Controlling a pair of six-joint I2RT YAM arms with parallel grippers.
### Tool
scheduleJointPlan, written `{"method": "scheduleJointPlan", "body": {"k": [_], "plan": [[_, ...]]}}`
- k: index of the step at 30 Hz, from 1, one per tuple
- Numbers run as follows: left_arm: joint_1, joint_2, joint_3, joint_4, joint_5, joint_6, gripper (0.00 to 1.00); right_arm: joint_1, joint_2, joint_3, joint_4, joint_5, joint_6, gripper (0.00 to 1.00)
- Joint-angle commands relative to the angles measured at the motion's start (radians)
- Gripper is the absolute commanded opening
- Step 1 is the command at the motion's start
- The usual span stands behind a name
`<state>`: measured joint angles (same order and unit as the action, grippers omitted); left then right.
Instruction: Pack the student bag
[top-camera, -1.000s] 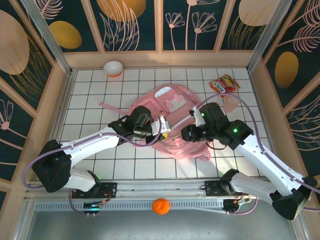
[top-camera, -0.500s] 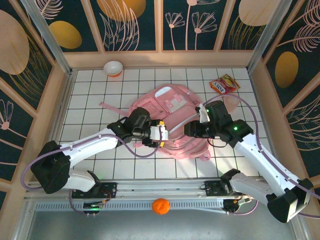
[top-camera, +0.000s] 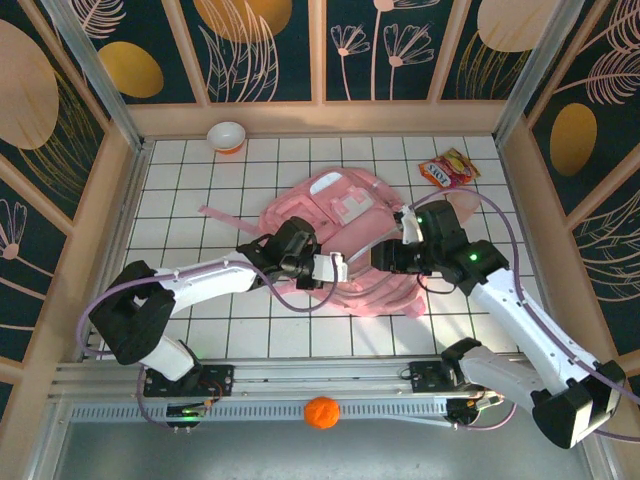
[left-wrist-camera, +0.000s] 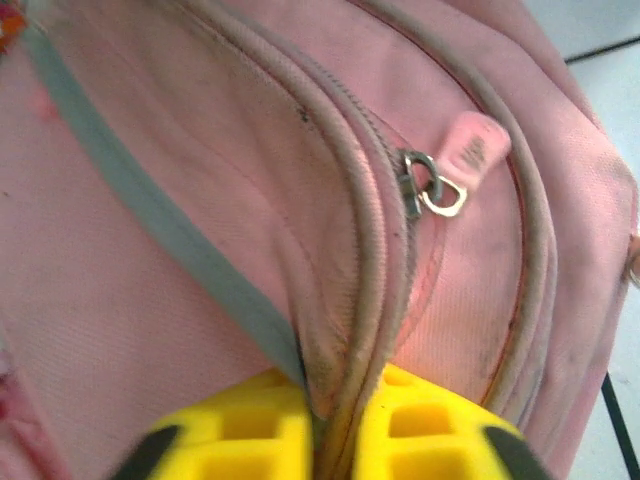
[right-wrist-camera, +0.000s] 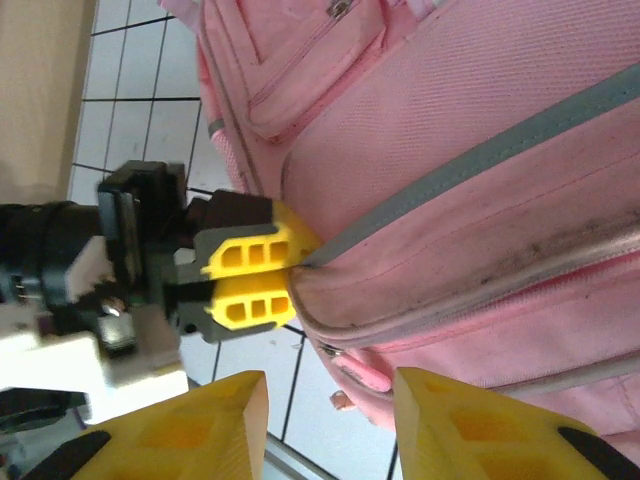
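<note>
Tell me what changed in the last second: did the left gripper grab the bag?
The left gripper slid right along the bag's near edge and shut on a fold of fabric beside a zipper. The right gripper stayed open at the bag's right side; bowl and snack packet did not move.

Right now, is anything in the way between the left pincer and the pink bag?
Nothing visible is. The left pincer is shut on a fold of the student bag just below its zipper, touching the fabric directly.

Left gripper (right-wrist-camera: 288, 278) pinches student bag (right-wrist-camera: 480, 200) seam; right gripper (right-wrist-camera: 330, 425) spread apart beside bag edge, above gridded table (right-wrist-camera: 130, 90).
</note>
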<state>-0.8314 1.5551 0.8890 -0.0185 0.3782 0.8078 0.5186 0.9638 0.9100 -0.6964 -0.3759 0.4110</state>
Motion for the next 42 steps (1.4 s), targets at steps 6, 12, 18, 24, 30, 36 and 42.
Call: {"method": "scheduleJointPlan", "body": {"k": [6,12,18,24,30,36,42], "plan": [[0.008,-0.05,0.033,0.037,0.152,-0.195,0.0,0.042,-0.068,-0.069,0.004,0.118,-0.119,0.41],[0.017,-0.03,0.066,0.022,0.189,-0.253,0.0,0.175,-0.029,-0.086,0.047,0.187,-0.12,0.42],[0.027,-0.02,0.077,0.002,0.21,-0.266,0.0,0.21,0.036,-0.078,0.065,0.251,-0.1,0.43],[0.038,-0.013,0.122,-0.012,0.232,-0.278,0.0,0.224,0.078,-0.068,0.077,0.265,-0.1,0.44],[0.05,-0.004,0.136,-0.014,0.255,-0.296,0.0,0.255,0.112,-0.052,0.074,0.302,-0.089,0.43],[0.061,-0.016,0.125,-0.062,0.232,-0.245,0.0,0.247,0.109,-0.029,0.076,0.369,-0.083,0.09],[0.12,-0.057,0.09,-0.145,0.189,-0.161,0.0,0.126,0.11,-0.026,0.043,0.265,-0.103,0.0]]}}
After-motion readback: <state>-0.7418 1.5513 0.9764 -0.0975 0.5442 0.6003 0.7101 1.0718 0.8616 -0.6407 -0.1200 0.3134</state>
